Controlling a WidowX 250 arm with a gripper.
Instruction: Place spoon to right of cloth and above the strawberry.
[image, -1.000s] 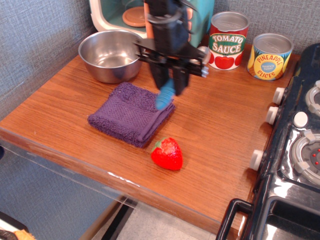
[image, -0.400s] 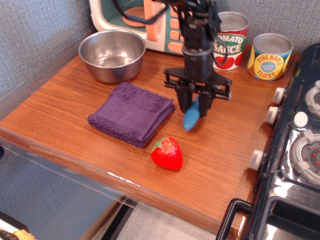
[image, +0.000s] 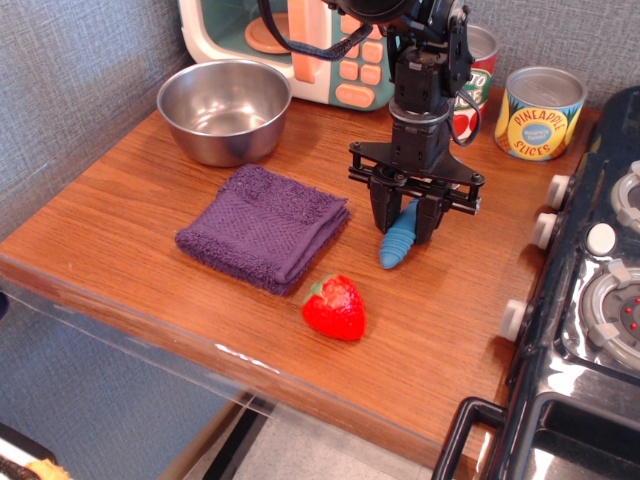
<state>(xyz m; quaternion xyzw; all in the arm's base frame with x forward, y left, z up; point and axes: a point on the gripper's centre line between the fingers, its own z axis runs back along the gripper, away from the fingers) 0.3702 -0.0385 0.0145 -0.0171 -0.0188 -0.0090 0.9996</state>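
From my single camera view, looking down at a wooden table (image: 150, 200), I see the black end effector (image: 408, 225) pointing downward with its fingers closed on the blue ribbed handle of the toy spoon (image: 398, 243). The handle tilts, its lower end sitting at or just above the table surface; I cannot tell whether it touches, and the metal bowl of the spoon is hidden behind the gripper. The spoon is just to the right of the folded dark purple cloth (image: 262, 226) and up-right of the red toy strawberry (image: 334, 307), which lies near the table's front edge. Behind the cloth stands a steel bowl (image: 220, 108). A toy microwave (image: 300, 40), a tomato sauce can (image: 472, 75) and a pineapple slices can (image: 540, 112) line the back. A toy stove (image: 590, 300) fills the right side.
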